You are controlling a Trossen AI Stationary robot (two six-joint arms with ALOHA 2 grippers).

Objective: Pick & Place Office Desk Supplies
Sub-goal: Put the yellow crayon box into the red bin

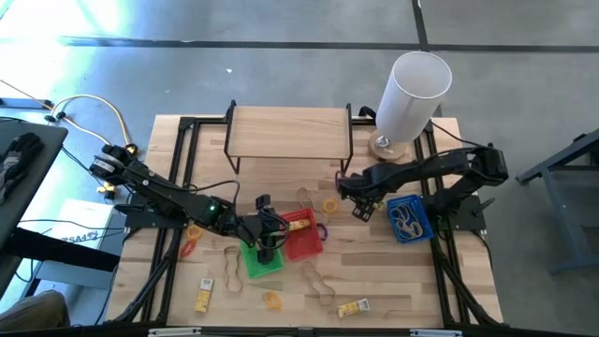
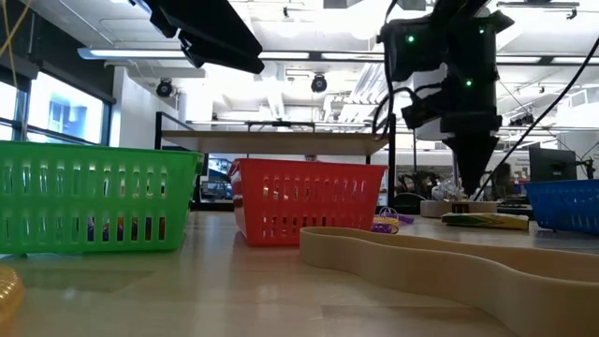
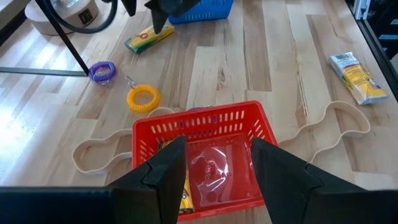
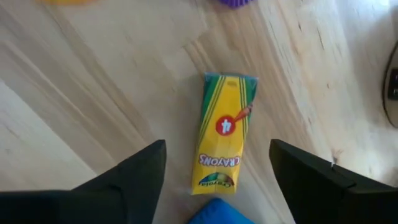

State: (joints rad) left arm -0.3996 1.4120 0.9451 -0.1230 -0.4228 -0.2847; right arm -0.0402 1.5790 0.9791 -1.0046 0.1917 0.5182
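Wood tabletop lies under both my arms. Right gripper (image 4: 217,180) hangs with fingers spread wide, empty, straddling the crayon pack (image 4: 222,134) (flat on the boards, just beside the blue basket (image 1: 408,217)). Step in hand, as I judge: picking this pack. Next: descend, close across its narrow sides. Left gripper (image 3: 216,165) waits over the red basket (image 3: 205,121), parted, holding nothing.

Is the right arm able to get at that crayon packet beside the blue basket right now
Probably yes. The right gripper hangs open directly above the crayon packet, which lies flat on bare wood between its fingers; the blue basket sits close by.
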